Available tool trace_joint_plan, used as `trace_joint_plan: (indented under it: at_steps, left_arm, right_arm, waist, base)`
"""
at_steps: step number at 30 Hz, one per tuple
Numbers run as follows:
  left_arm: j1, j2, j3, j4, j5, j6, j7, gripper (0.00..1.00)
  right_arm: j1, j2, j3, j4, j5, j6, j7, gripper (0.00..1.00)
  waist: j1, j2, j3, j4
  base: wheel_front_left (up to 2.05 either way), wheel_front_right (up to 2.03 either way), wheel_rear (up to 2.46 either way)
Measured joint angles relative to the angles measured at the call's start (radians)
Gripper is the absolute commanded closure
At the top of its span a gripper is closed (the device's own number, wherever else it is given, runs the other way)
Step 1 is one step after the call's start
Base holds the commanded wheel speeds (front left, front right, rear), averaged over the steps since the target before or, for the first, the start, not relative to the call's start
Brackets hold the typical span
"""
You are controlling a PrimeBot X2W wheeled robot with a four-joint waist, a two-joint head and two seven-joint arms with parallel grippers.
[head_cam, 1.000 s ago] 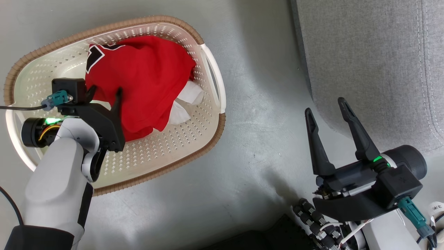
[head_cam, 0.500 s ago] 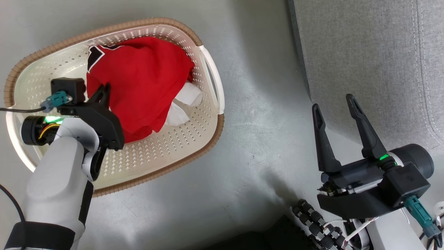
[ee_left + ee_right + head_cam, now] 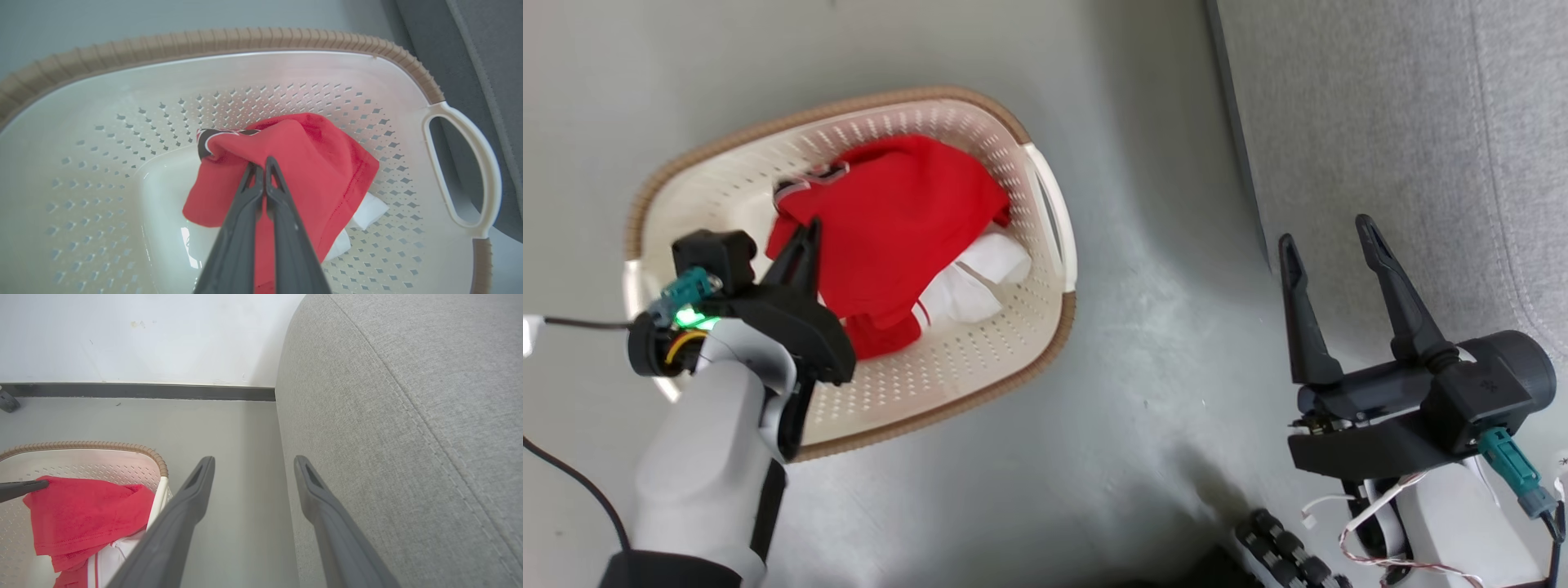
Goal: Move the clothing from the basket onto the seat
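Observation:
The cream basket (image 3: pixel 1013 327) (image 3: pixel 102 134) stands on the grey floor. In it a red jersey (image 3: pixel 907 220) (image 3: pixel 327 163) (image 3: pixel 81 514) is pulled up into a peak over a white garment (image 3: pixel 984 273) (image 3: pixel 367 210). My left gripper (image 3: pixel 810 229) (image 3: pixel 261 163) is shut on the red jersey's upper fold, near its black-and-white trim (image 3: pixel 208 139). My right gripper (image 3: pixel 1327 229) (image 3: pixel 253 461) hangs open and holds nothing, beside the front edge of the grey seat (image 3: pixel 1388 122) (image 3: pixel 408 416).
Grey floor (image 3: pixel 1160 343) separates the basket from the seat. A white wall (image 3: pixel 143 335) with a dark skirting strip (image 3: pixel 135 391) runs behind the basket. Cables and dark parts of my base (image 3: pixel 1290 547) sit at the lower right.
The left gripper, open one second ago, has shut on the red jersey and drawn it up into a peak. The head camera has shifted, so the basket shows lower and further right.

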Motion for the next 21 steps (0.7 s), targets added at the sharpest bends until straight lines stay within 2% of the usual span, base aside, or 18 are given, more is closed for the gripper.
trace_joint_plan:
  at_steps: [12,21]
  left_arm:
    - [0.088,-0.043,-0.017,-0.077,-0.035,-0.008,-0.083,1.0]
    - [0.146,-0.05,-0.064,-0.175,-0.032,-0.01,-0.094,1.0]
  right_arm:
    - [-0.022,-0.03,-0.02,0.105,0.0,0.021,0.0,0.0]
    - [-0.039,-0.028,0.075,0.181,-0.007,0.082,0.0,0.0]
  waist:
    - [0.0,0.0,-0.157,0.078]
    - [-0.0001,-0.0001,-0.286,0.14]
  base:
    - [0.0,0.0,0.0]
    - [0.0,0.0,0.0]
